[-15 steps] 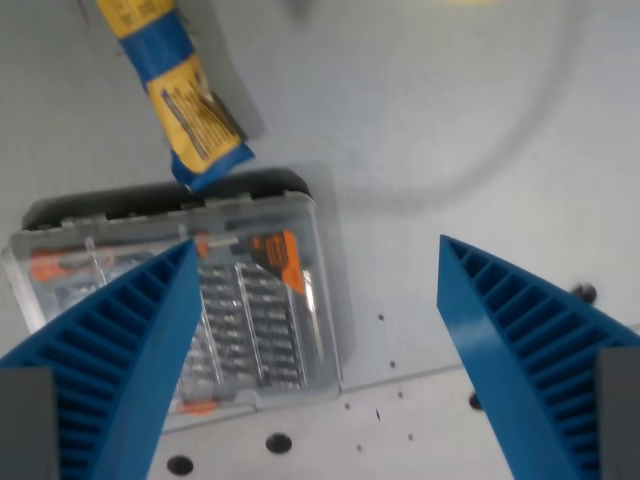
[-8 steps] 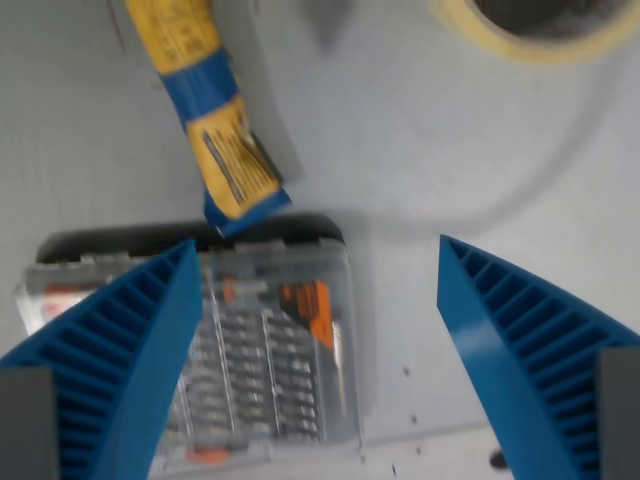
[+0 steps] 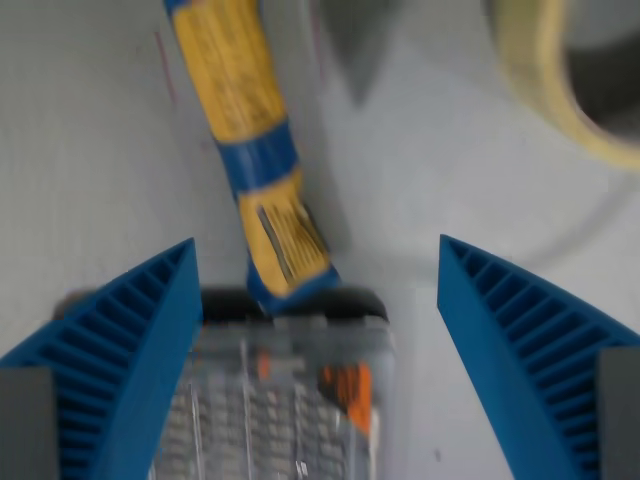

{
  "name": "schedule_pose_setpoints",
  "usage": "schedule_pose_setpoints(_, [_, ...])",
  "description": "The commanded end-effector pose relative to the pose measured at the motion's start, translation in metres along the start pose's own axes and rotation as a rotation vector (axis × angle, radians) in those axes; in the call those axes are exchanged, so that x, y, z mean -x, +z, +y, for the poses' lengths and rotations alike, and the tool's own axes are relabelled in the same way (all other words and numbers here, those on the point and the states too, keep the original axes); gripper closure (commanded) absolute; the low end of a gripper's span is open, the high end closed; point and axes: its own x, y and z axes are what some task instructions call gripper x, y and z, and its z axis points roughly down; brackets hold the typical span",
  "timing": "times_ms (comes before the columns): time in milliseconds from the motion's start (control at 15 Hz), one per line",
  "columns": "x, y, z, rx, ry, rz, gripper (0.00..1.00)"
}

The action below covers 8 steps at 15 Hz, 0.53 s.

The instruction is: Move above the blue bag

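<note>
The blue and yellow bag lies on the grey table, running from the top centre-left down to the middle of the wrist view. Its lower end rests on the edge of a clear plastic bit case. My gripper is open and empty, with its two blue ribbed fingers at the wrist view's left and right. The bag's lower end sits between them, nearer the left finger. The picture is blurred.
A clear bit case with grey and orange bits fills the bottom centre. A yellowish tape roll sits at the top right. A dark shadow falls on the table at the top centre.
The whole scene has slid down and grown larger in the wrist view, so the camera has moved forward toward the bag and the tape roll. The fingers stay open as before.
</note>
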Motion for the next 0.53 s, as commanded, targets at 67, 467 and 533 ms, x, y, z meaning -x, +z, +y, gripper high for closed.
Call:
schedule_pose_setpoints(67, [-0.013,0.006,-0.006,0.064,-0.130,-0.014,0.00])
schedule_pose_setpoints(467, [-0.027,0.025,-0.018,0.070,-0.153,0.003,0.00])
schedule_pose_setpoints(533, [-0.029,0.028,-0.020,0.069,-0.156,0.001,0.00])
